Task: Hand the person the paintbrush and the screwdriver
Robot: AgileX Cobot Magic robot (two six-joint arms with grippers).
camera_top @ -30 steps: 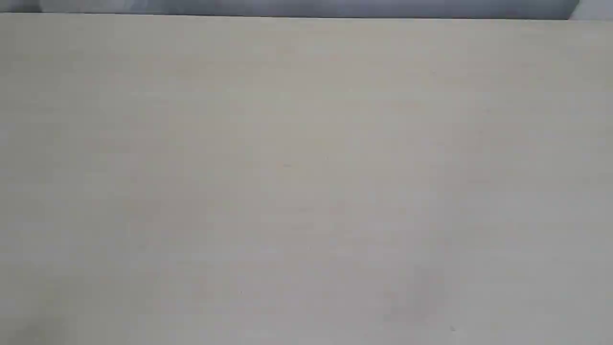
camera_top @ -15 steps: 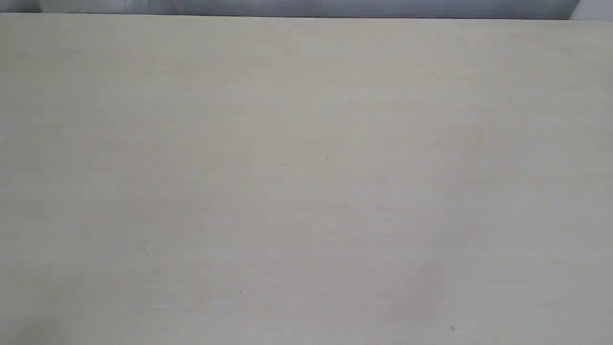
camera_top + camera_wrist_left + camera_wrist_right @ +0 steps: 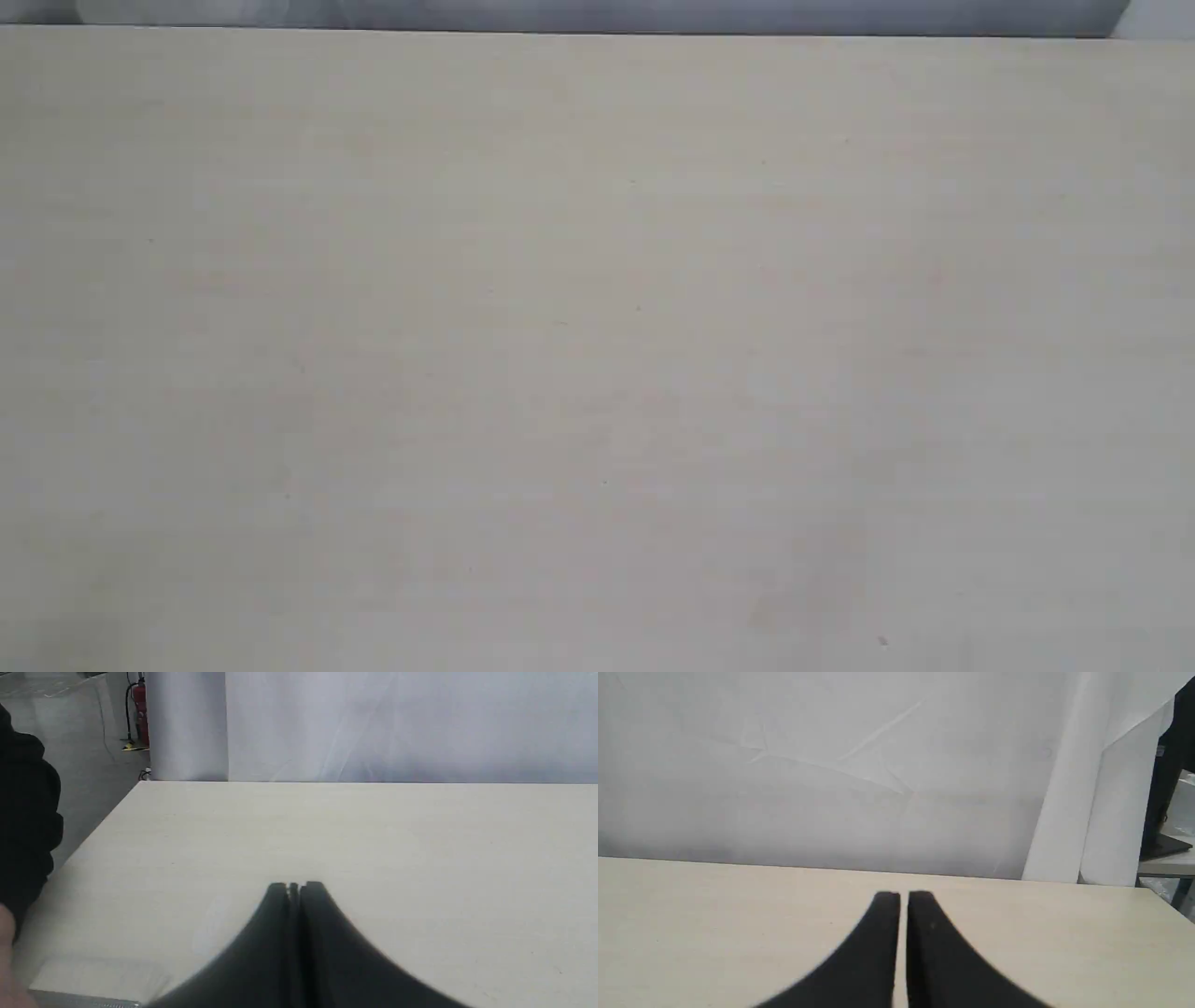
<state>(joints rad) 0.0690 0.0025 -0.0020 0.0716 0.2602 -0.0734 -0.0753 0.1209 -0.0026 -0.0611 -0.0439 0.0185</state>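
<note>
In the left wrist view, pale bristles (image 3: 100, 975) and a strip of silver ferrule (image 3: 84, 1002) of the paintbrush lie on the table at the picture's edge; its handle is cut off. Beside it are the person's black sleeve (image 3: 25, 826) and a sliver of bare hand (image 3: 5, 942). My left gripper (image 3: 295, 887) is shut with nothing in it and hangs over the table apart from the brush. My right gripper (image 3: 903, 897) is also shut and holds nothing. The screwdriver is out of view. The exterior view shows neither gripper and none of the task's objects.
The pale wooden table (image 3: 597, 336) fills the exterior view, with its far edge against a grey backdrop (image 3: 709, 15). A white curtain (image 3: 831, 774) hangs behind the table. A red fire extinguisher (image 3: 141, 714) stands on the floor past the table's corner.
</note>
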